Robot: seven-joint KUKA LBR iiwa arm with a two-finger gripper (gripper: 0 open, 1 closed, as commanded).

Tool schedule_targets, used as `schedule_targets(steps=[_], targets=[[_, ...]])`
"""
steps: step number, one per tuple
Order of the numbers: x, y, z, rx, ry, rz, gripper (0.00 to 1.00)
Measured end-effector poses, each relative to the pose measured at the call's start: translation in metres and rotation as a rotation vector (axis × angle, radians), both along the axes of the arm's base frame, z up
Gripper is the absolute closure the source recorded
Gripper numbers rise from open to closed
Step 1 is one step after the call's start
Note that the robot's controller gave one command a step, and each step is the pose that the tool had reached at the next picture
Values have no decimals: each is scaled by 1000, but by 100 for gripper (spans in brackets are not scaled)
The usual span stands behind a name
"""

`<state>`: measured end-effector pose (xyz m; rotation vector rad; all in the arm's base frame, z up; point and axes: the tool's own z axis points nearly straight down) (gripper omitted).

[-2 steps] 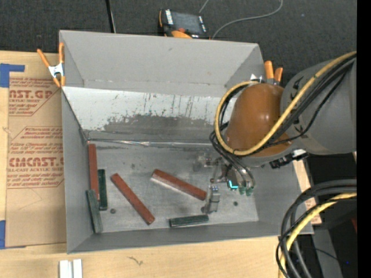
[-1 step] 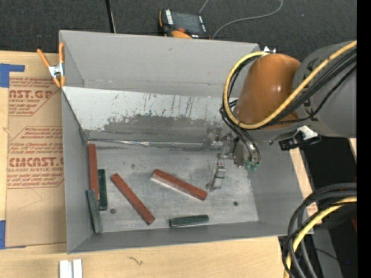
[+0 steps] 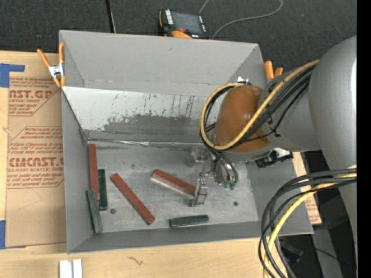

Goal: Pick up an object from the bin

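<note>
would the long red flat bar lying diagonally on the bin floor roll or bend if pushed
The long red flat bar looks straight, so probably stiff. It lies flat on the grey metal bin floor, so likely slides, not rolls.

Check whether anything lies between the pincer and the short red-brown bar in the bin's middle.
Nothing visible does. The pincer is right at the right end of the short red-brown bar. The nearest other thing, a dark green bar, lies apart, below them in the view.

The bin (image 3: 156,62) is grey with pale scratches. Just left of the claw (image 3: 200,193) lies a red-brown bar (image 3: 173,182); farther left, a red bar (image 3: 132,198); below, a dark green bar (image 3: 188,220). The wrist cover (image 3: 240,117) is orange-brown.
</note>
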<state>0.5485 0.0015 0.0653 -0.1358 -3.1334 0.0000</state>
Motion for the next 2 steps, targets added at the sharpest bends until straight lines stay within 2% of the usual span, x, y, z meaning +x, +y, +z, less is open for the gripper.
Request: schedule_targets(steps=[1,2], targets=[[2,0,4,0,-7,0,100],[22,-3,195,-1,-17,205,100]])
